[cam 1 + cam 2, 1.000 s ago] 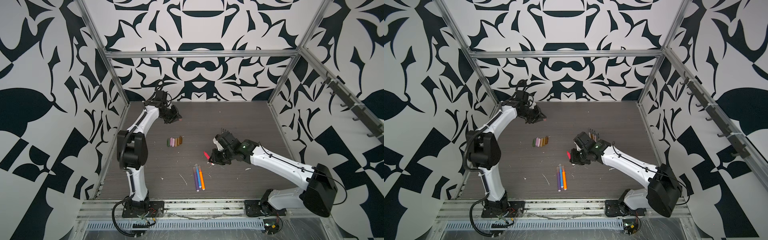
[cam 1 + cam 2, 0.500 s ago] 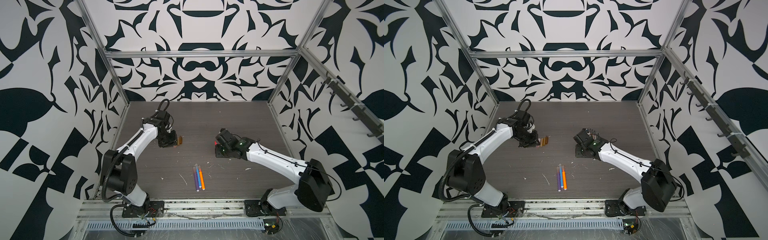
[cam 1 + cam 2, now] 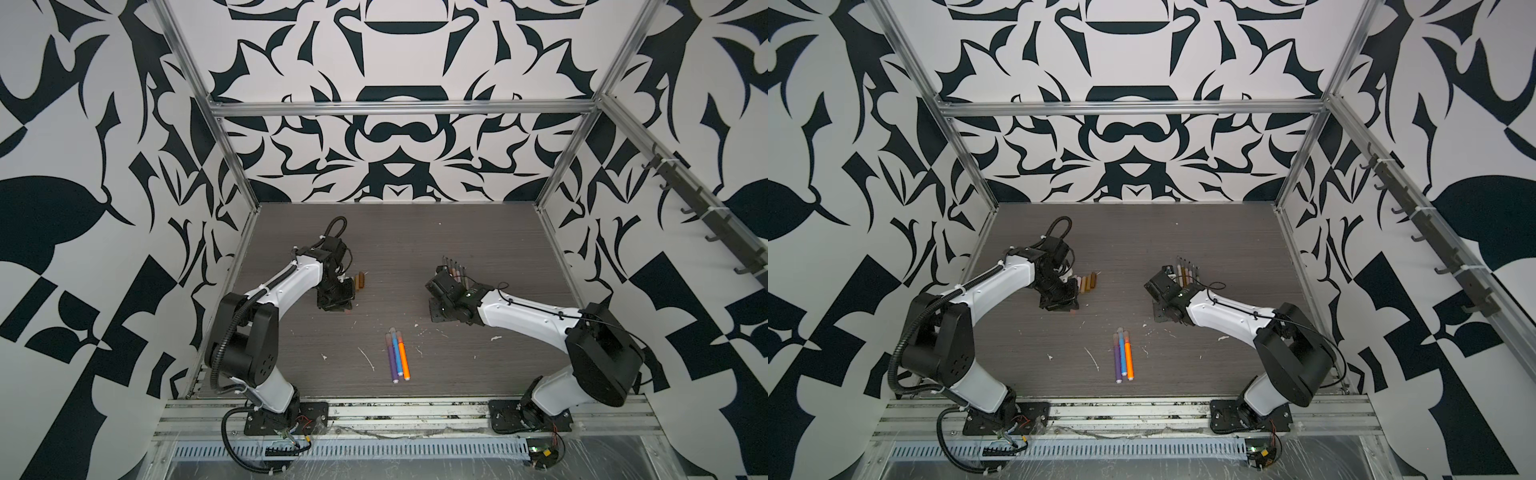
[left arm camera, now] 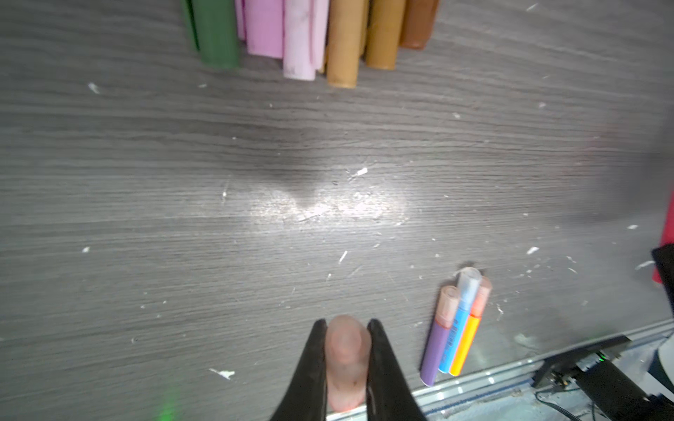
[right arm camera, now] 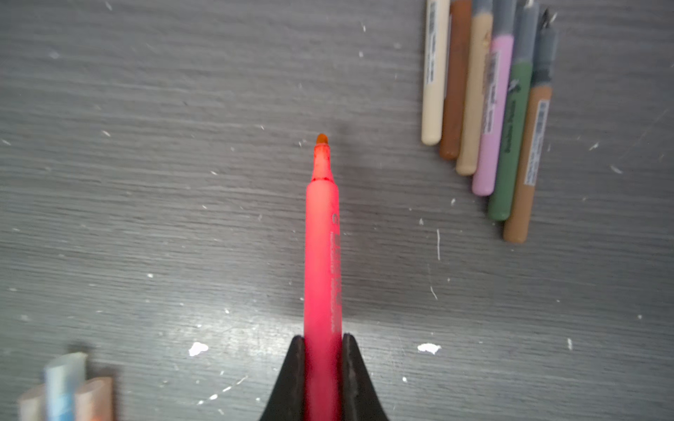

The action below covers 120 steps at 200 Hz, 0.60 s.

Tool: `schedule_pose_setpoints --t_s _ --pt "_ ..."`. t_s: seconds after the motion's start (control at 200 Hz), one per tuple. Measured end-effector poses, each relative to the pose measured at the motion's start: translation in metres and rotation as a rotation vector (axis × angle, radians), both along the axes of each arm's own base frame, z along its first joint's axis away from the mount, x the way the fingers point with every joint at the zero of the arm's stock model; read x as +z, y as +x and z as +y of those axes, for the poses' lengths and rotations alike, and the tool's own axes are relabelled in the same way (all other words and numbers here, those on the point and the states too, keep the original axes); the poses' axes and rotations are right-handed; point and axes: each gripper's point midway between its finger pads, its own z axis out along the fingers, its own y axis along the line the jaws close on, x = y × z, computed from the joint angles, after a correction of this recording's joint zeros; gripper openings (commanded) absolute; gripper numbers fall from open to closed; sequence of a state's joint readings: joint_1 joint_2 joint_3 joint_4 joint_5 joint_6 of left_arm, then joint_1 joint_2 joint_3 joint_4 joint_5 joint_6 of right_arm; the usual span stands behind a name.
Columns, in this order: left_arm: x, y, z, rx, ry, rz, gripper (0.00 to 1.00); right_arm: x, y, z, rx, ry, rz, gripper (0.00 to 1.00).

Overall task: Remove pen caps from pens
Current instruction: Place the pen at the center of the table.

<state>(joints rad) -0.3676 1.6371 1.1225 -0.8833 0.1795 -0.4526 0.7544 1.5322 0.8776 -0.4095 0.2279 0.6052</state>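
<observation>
My right pincer pinches the tail of a pink-red marker with its cap off. Its orange-stained nib points straight away from my wrist, the long axis in line with my fingers. My left pincer is clamped on a translucent pinkish cap.

Beneath both lies a grey wood-grain tabletop, scuffed and strewn with white flecks. In a top view, a row of loose caps, green, pink, tan and brown, sits at two o'clock of my left pincer. Six thin uncapped pens lie side by side at one o'clock of my right, tips toward twelve.

Toward six o'clock of the table, the purple, blue and orange markers lie touching, capped, caps toward twelve. Black-and-white patterned walls on an aluminium frame enclose everything.
</observation>
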Motion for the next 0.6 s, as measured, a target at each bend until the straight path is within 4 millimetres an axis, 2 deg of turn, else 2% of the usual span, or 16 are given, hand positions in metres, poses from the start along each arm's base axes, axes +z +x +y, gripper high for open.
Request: schedule_pose_setpoints --t_s 0.25,0.3,0.385,0.45,0.6 --pt "-0.014 -0.001 -0.001 -0.008 0.017 0.027 0.00 -0.010 0.001 0.006 0.005 0.014 0.018 0.00" --pt "-0.017 -0.001 -0.002 -0.011 0.018 0.031 0.00 -0.012 0.000 0.007 0.004 0.021 0.022 0.08" --pt "-0.020 -0.001 -0.005 -0.019 0.021 0.037 0.00 -0.016 -0.002 0.009 -0.001 0.038 0.033 0.31" --pt "-0.023 -0.002 -0.007 -0.027 0.023 0.042 0.00 -0.020 -0.004 0.010 -0.001 0.047 0.047 0.42" --pt "-0.025 -0.002 -0.010 -0.035 0.025 0.047 0.00 -0.031 -0.012 0.009 -0.013 0.053 0.091 0.48"
